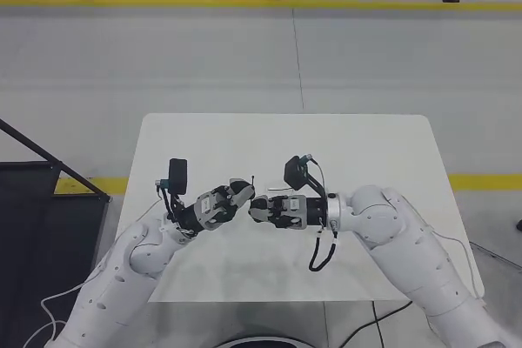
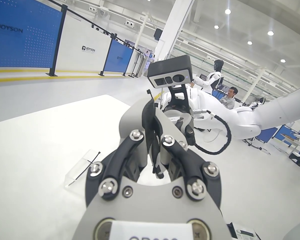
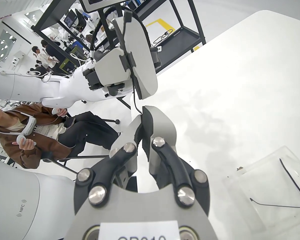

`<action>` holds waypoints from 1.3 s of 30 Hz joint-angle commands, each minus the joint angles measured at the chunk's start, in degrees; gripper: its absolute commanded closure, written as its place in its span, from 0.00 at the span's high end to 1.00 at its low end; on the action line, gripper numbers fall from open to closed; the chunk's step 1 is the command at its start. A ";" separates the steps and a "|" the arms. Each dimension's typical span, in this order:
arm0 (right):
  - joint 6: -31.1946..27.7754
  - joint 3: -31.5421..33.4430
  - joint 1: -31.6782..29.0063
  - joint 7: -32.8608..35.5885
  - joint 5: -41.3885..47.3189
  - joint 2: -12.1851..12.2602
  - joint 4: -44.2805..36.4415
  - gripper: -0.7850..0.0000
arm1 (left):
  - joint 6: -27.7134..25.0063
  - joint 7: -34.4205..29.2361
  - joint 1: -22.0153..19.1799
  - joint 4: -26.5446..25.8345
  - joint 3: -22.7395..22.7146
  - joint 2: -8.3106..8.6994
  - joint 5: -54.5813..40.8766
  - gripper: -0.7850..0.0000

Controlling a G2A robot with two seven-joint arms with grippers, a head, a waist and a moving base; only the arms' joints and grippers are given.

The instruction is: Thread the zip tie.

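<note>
Left pincer (image 2: 151, 112) is clamped on the zip tie (image 3: 135, 101), what looks like its head poking up past the tips; right pincer (image 3: 142, 117) is pinched shut on the thin tail, both held above the middle of the table (image 3: 240, 76). Risk: tail is floppy and the slot tiny, so slight misalignment between the 2 arms could make it miss, buckle or slip free. 2 spare ties lie in the clear tray (image 3: 242, 176).
</note>
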 commanded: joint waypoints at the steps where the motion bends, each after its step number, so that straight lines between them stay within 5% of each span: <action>1: -0.07 -0.03 0.08 0.04 0.05 -0.04 0.12 0.00 | 0.00 -0.16 -0.01 0.05 -0.06 -0.07 -0.08 0.00; 9: -0.40 -0.04 0.21 0.15 -0.23 -0.15 0.29 0.00 | -0.04 -0.60 -0.30 0.59 -0.25 -0.35 -0.58 0.04; 12: -0.42 -0.01 0.18 0.23 -0.27 -0.17 0.30 0.00 | -0.15 -0.94 -0.41 0.85 -0.34 -0.43 -1.06 0.64; 14: -0.33 0.05 0.15 0.23 -0.32 -0.17 0.30 0.00 | -0.22 -1.22 -0.48 0.93 -0.44 -0.48 -1.27 0.76; 29: -1.09 0.66 -0.12 0.40 -2.15 -0.06 -0.20 0.00 | -1.81 -4.34 -1.40 3.33 -0.59 -0.77 -4.90 0.67; 33: -1.73 1.24 -0.76 -0.39 -5.74 0.17 -1.25 0.00 | -5.07 -10.17 -2.95 6.05 -0.28 -0.37 -12.30 0.81; 36: -2.67 1.64 -1.37 -0.59 -8.07 0.39 -2.08 0.00 | -6.76 -15.61 -4.51 7.68 -0.10 0.12 -18.50 0.78; 38: -3.16 1.92 -1.70 -0.67 -9.05 0.53 -2.44 0.00 | -7.63 -18.90 -5.42 8.45 0.21 0.43 -22.51 0.90; 39: -3.33 2.03 -1.86 -0.73 -9.28 0.59 -2.56 0.00 | -7.68 -20.79 -5.80 8.47 0.73 0.56 -24.63 0.86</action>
